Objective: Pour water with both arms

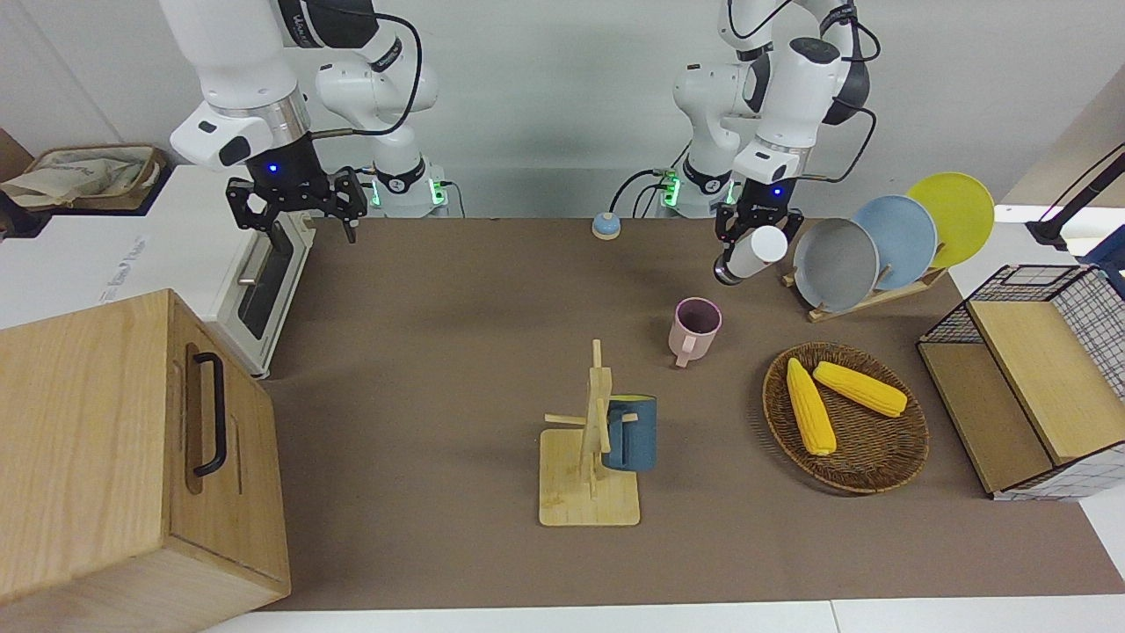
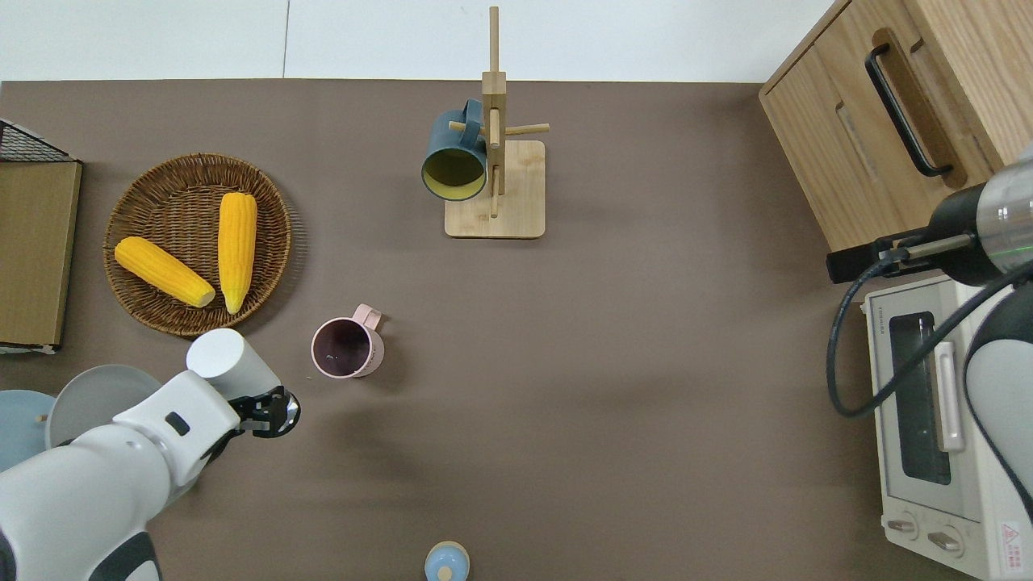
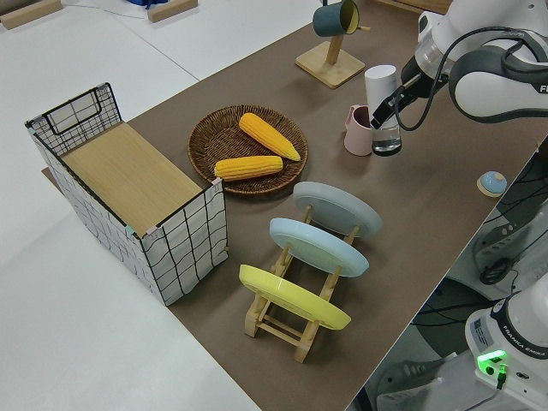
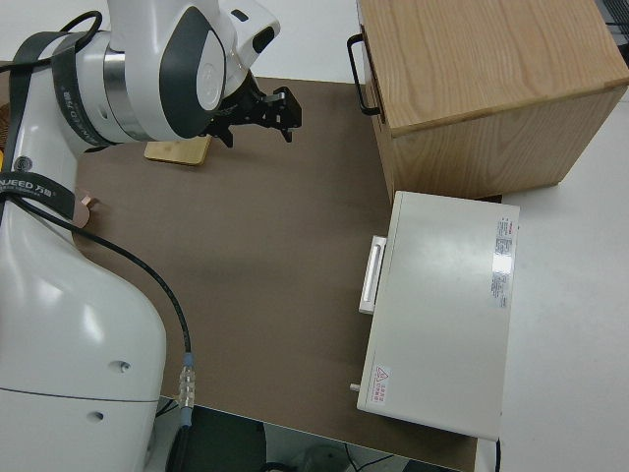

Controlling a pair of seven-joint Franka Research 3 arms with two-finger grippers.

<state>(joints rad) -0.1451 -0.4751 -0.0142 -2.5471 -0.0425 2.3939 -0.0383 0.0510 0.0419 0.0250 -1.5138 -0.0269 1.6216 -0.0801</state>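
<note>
Bottle [image 1: 754, 254], a smooth white cylinder, tilts in the front view, gripped by the left hand [image 1: 758, 230]. Overhead, its closed white top shows left of the glossy pink mug [image 2: 347, 349] on the counter [image 2: 613, 347]. Side view: right hand [image 4: 257, 111] parked, fingers spread.
</note>
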